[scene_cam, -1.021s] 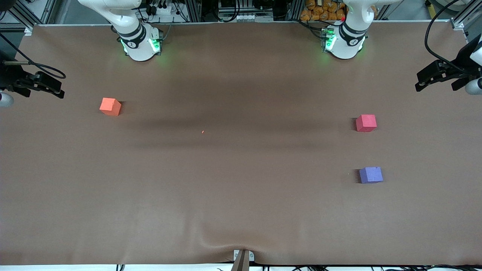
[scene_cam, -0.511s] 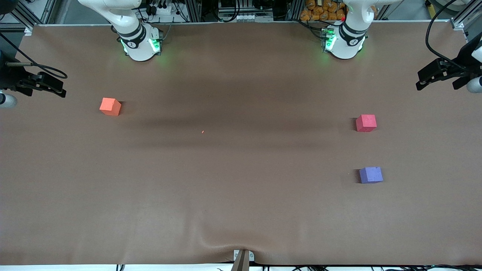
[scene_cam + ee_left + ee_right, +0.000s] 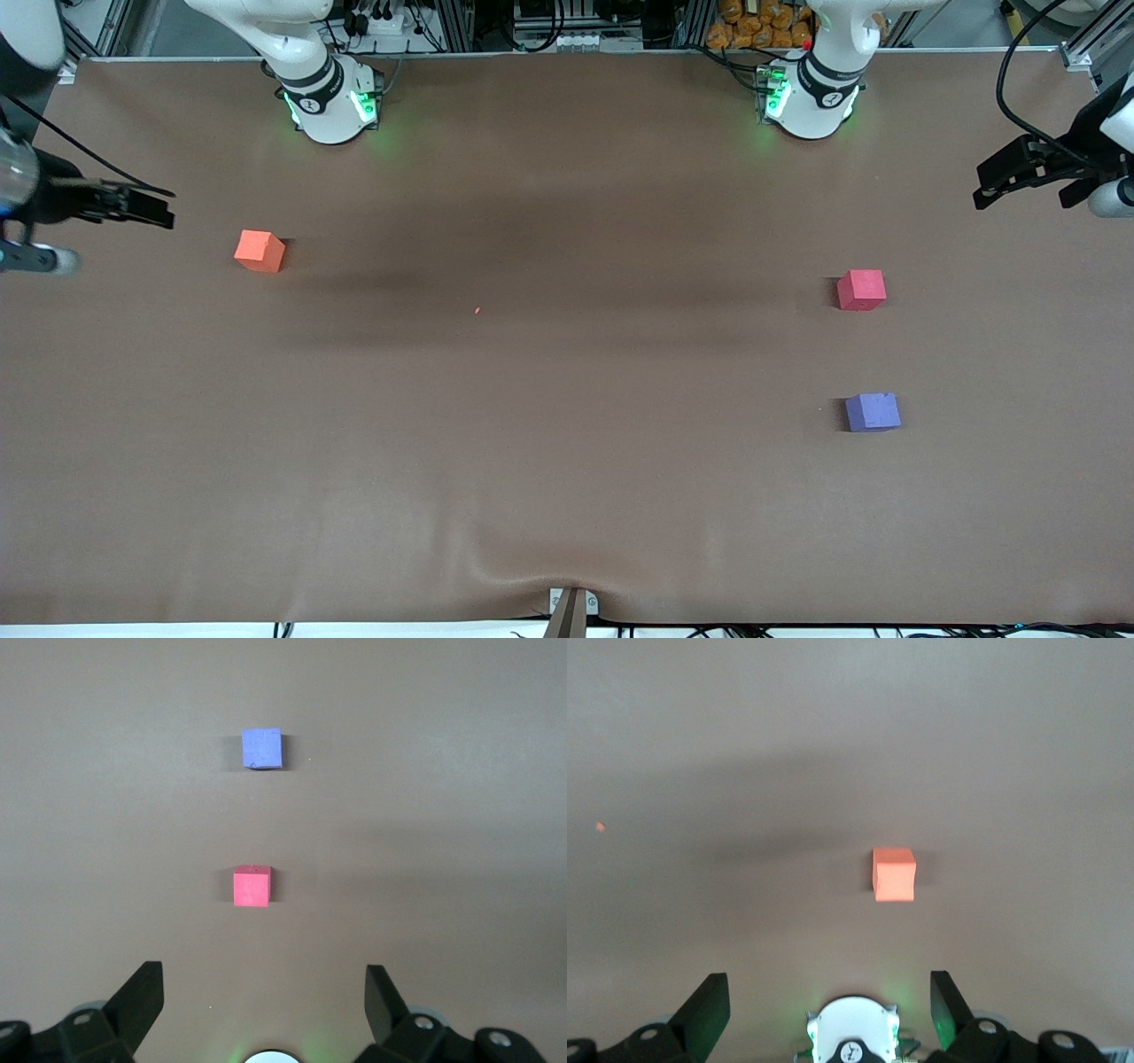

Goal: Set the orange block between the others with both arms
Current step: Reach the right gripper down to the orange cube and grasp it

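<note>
Both pincers are at the bench ends: the right pincer (image 3: 164,206) is reaching farther in over the bench edge toward the orange block (image 3: 260,251) than a second ago, and the left pincer (image 3: 990,184) is sitting nearly still. All three cubes are lying just where they were. No writing is legible anywhere.

Both pincers are hanging wide and empty, each one's fingers (image 3: 142,997) (image 3: 707,1010) spread apart in its own wrist view. The orange block is resting on the bench near the right pincer, untouched. The red cube (image 3: 861,290) and purple cube (image 3: 873,412) are sitting well apart from the left pincer, with a bare gap between them.

The bench (image 3: 567,461) is wearing a brown cover, wrinkled at the camera edge. A tiny orange speck (image 3: 477,310) is lying mid-bench. Cables and metal framing are showing past the arm bases.
</note>
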